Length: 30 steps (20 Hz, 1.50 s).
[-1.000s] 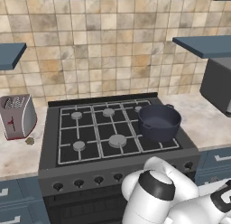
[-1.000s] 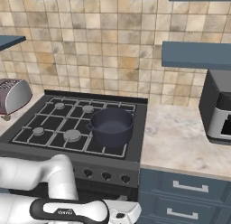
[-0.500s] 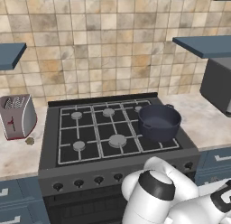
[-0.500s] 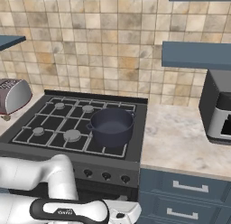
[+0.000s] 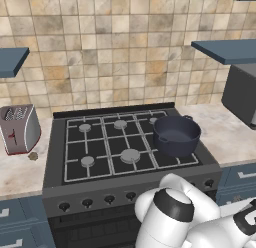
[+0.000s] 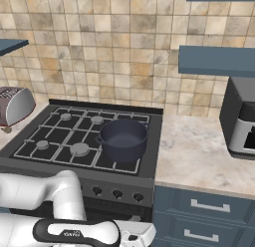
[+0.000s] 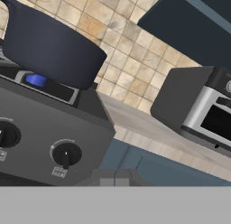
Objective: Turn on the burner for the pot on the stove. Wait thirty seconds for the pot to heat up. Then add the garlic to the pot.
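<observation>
Nothing moves since a second ago. Hand view catches blue flame [image 7: 36, 79] under the pot [image 7: 47, 44]; left view has garlic [image 5: 33, 155] at 9 o'clock of the stove [image 5: 125, 147]. Jaws: can't tell.

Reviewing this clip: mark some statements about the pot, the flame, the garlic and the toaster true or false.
1. The pot sits on the stove's front right burner. True.
2. A blue flame shows under the pot. True.
3. The garlic lies inside the pot. False: it lies on the counter left of the stove, just in front of the toaster.
4. The toaster stands right of the stove. False: it stands to the left.
</observation>
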### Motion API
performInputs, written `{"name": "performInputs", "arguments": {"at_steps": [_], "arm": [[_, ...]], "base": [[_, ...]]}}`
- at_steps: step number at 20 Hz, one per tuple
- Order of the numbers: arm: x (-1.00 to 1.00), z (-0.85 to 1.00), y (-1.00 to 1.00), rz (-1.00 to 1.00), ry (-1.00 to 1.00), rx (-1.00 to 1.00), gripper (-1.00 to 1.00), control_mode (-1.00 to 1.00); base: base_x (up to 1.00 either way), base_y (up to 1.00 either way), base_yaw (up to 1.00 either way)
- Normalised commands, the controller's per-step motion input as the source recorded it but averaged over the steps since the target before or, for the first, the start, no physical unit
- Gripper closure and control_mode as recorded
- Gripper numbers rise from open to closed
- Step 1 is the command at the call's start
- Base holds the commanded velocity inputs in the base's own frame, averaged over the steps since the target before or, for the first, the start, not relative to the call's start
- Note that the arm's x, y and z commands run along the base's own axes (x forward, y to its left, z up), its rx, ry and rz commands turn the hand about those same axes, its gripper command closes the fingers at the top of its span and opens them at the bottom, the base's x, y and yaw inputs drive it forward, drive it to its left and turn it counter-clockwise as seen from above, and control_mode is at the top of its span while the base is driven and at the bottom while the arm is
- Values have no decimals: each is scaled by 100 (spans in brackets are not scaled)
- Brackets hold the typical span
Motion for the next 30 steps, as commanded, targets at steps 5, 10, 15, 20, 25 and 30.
{"name": "performInputs", "arguments": {"at_steps": [5, 10, 15, 20, 25, 30], "arm": [[0, 0, 0, 0, 0, 0, 100, -100], [0, 0, 0, 0, 0, 0, 100, -100], [0, 0, 0, 0, 0, 0, 100, -100], [0, 0, 0, 0, 0, 0, 100, -100], [0, 0, 0, 0, 0, 0, 100, -100], [0, 0, 0, 0, 0, 0, 100, -100]], "base": [[0, 0, 0], [0, 0, 0], [0, 0, 0], [0, 0, 0], [0, 0, 0], [0, 0, 0]]}}
